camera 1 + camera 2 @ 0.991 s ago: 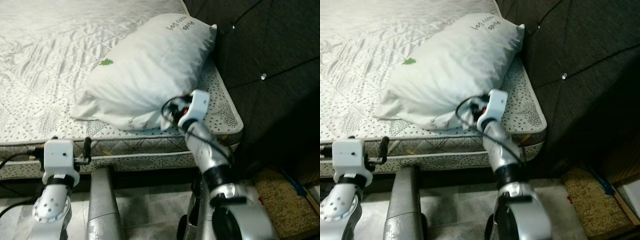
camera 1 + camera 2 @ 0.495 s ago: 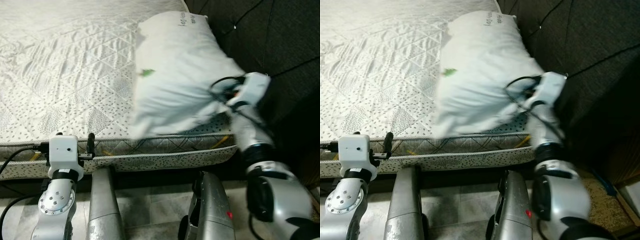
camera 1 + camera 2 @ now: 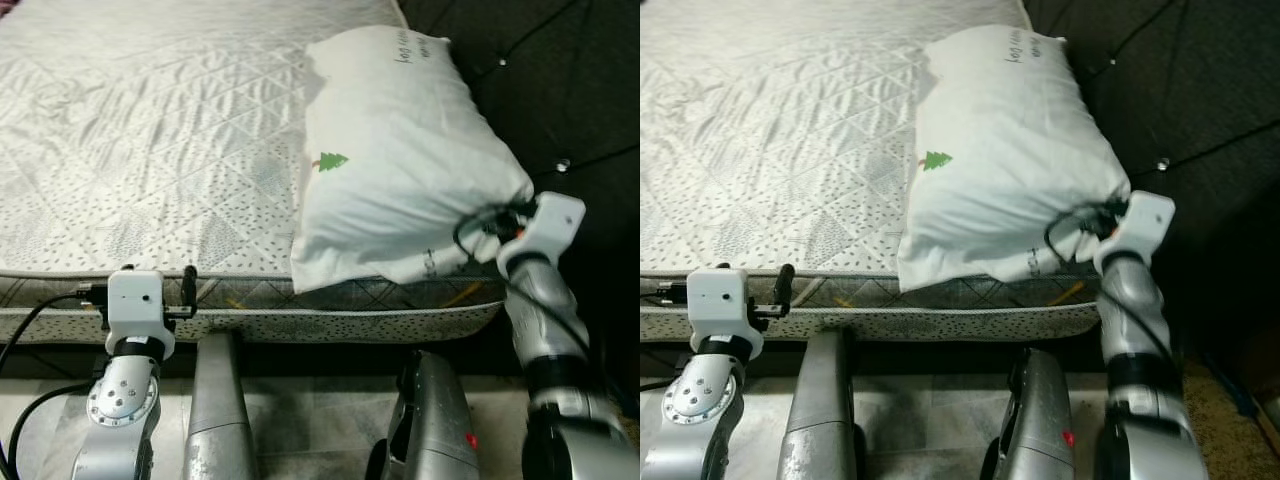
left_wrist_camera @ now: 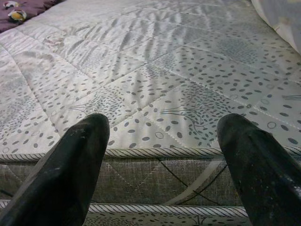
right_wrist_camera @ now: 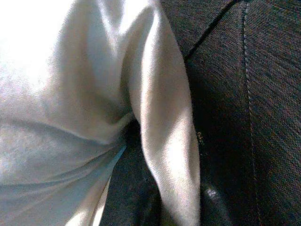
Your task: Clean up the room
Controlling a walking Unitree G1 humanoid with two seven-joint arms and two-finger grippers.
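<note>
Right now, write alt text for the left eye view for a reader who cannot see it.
A white pillow with a small green tree print lies along the right side of a quilted mattress, against a dark tufted headboard. The right end effector grips its near corner; the left end effector hangs open before the mattress edge.

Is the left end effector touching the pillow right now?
No. The left end effector is open and hangs in front of the mattress edge, well apart from the pillow, which lies by the headboard.
</note>
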